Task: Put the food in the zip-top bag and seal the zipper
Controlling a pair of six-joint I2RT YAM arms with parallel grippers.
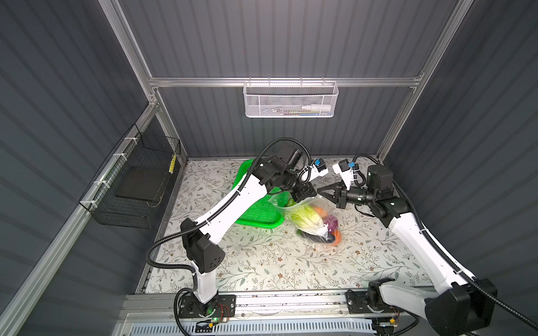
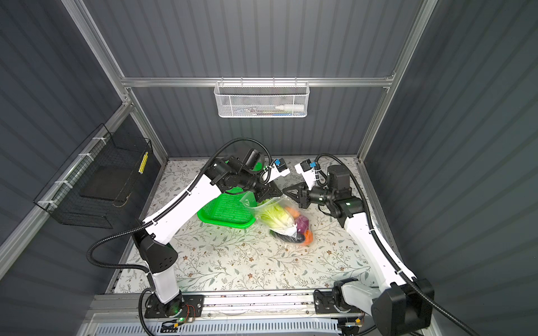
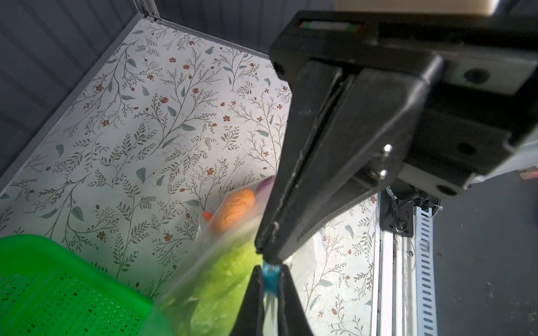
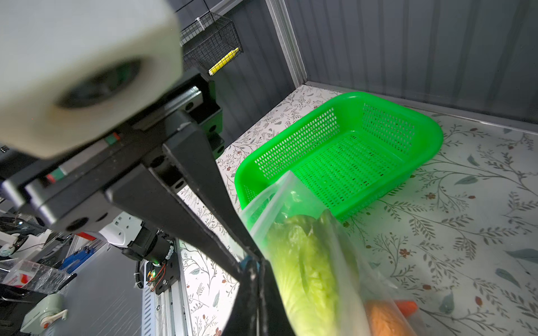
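Top views are both showing the zip-top bag (image 1: 313,222) of food (image 1: 304,216) held up by its top edge right of the green basket (image 1: 259,213). Its zipper (image 4: 270,203) is ending rightward where the left gripper (image 3: 270,270) is clamping fingers on the slider tab (image 3: 271,283), the right gripper (image 3: 266,256) meeting it tip to tip, fingers closed seemingly on the bag's corner.

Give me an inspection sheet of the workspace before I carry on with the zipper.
Surface: floral-patterned tabletop, no loose food seen.
Job's things: clear crinkly zip-top bag holds pale-green napa cabbage, purple onion, dark eggplant, orange pieces; whether the zipper strip is sealed cannot be told.
Clutter: bright green perforated plastic basket beside the bag.
Claws: left claw shut on the light-blue slider tab; right claw shut, tip at that tab.
Cables: black corrugated conduits along both arms, off the bag.
Surroundings: white mesh basket on rear rail, black wire basket on left wall.
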